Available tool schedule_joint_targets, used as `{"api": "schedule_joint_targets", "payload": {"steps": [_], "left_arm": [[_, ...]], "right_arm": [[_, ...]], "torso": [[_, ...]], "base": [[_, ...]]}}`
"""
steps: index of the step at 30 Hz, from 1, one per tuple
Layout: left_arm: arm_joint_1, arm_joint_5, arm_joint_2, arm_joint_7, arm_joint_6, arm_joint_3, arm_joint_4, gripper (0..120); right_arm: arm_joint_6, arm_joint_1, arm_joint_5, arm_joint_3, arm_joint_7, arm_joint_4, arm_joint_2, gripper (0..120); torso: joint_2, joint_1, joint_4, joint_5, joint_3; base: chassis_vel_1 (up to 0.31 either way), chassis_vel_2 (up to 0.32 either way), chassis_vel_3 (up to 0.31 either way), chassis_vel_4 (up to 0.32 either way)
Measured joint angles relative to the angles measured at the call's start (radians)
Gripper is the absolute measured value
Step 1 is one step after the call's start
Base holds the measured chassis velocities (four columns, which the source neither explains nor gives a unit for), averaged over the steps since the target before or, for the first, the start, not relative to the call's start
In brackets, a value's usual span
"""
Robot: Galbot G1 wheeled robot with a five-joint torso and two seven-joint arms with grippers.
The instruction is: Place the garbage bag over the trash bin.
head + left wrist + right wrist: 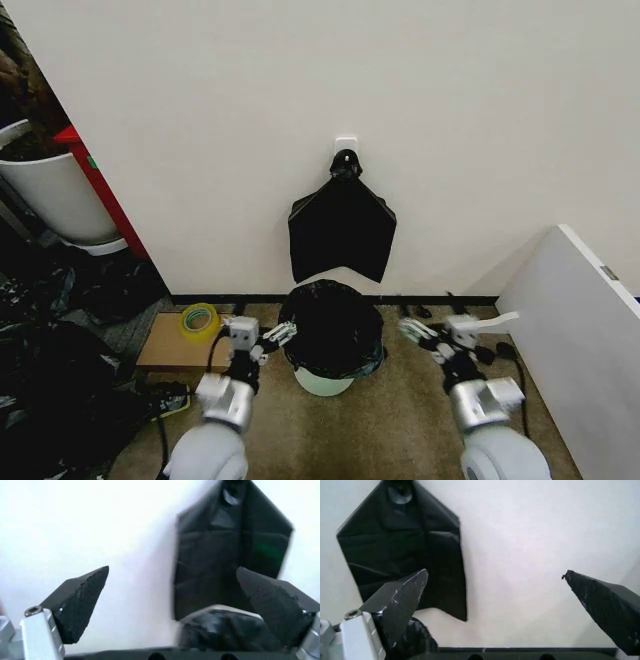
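Grippers flank the trash bin (326,378) on the carpeted floor: the left gripper (262,338) sits just beside the bin's left side with its fingers spread apart and nothing between them, and the right gripper (432,338) hangs near the bin's right side, likewise spread wide and empty. In the left wrist view the two dark serrated fingertips (80,600) stand far apart, and the crinkled black top of the garbage bag (225,628) shows between them, closer to the far finger. In the right wrist view the fingertips (400,600) are also well apart, with a bit of glossy black film beside one of them. The garbage bag (332,325) already lines the bin, its glossy black plastic wrapped over the rim and hanging partway down the outside, so that the cream-white body of the bin shows below it. Above the bin, a flat black bundle (342,232) hangs on the white wall, pinched to a point under a small white hook (346,142). Left of the bin, a roll of yellow tape (199,320) lies on a flat cardboard sheet (170,345); a white panel (580,330) stands at the right.
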Motion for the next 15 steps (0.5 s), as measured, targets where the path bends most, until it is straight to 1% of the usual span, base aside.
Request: {"api": "schedule_joint_targets", "payload": {"steps": [1, 2, 3, 6, 7, 8, 11, 12, 15], "left_arm": [[0.033, 0.05, -0.026, 0.002, -0.051, -0.037, 0.0, 100], [0.051, 0.069, -0.042, 0.003, -0.081, -0.054, -0.001, 100], [0.051, 0.069, -0.042, 0.003, -0.081, -0.054, -0.001, 100], [0.113, 0.11, -0.088, 0.001, -0.17, -0.1, -0.018, 100], [0.113, 0.11, -0.088, 0.001, -0.17, -0.1, -0.018, 100], [0.135, 0.133, -0.103, -0.001, -0.211, -0.11, -0.023, 100], [0.194, 0.16, -0.123, 0.002, -0.288, -0.113, -0.032, 100], [0.194, 0.16, -0.123, 0.002, -0.288, -0.113, -0.032, 100], [0.242, 0.162, -0.148, -0.01, -0.328, -0.103, -0.033, 100]], "right_arm": [[0.029, -0.031, -0.026, 0.023, -0.014, 0.0, 0.026, 100], [0.046, -0.047, -0.042, 0.033, -0.019, 0.0, 0.04, 100], [0.046, -0.047, -0.042, 0.033, -0.019, 0.0, 0.04, 100], [0.109, -0.094, -0.077, 0.049, -0.021, 0.006, 0.084, 100], [0.109, -0.094, -0.077, 0.049, -0.021, 0.006, 0.084, 100], [0.129, -0.109, -0.091, 0.05, -0.021, 0.008, 0.095, 100], [0.158, -0.136, -0.113, 0.036, -0.02, 0.025, 0.113, 100], [0.158, -0.136, -0.113, 0.036, -0.02, 0.025, 0.113, 100], [0.178, -0.153, -0.151, 0.008, -0.019, 0.052, 0.138, 100]], "torso": [[0.0, 0.0, -0.0002, 0.0, 0.0], [0.0, 0.0, -0.0003, -0.0004, 0.0], [0.0, 0.0, -0.0003, -0.0004, 0.0], [0.0, 0.0, -0.0003, 0.0001, 0.0], [0.0, 0.0, -0.0003, 0.0001, 0.0], [0.0, 0.0, -0.0003, -0.0002, 0.0], [0.0, 0.0, -0.0002, 0.0001, 0.0], [0.0, 0.0, -0.0002, 0.0001, 0.0], [0.0, 0.0, -0.0003, -0.0002, 0.0]], "base": [[0.0, 0.0, 0.0, 0.0], [0.0, 0.0, 0.0, 0.0], [0.0, 0.0, 0.0, 0.0], [0.0, 0.0, 0.0, 0.0], [0.0, 0.0, 0.0, 0.0], [0.0, 0.0, 0.0, 0.0], [0.0, 0.0, 0.0, 0.0], [0.0, 0.0, 0.0, 0.0], [0.0, 0.0, 0.0, 0.0]]}}
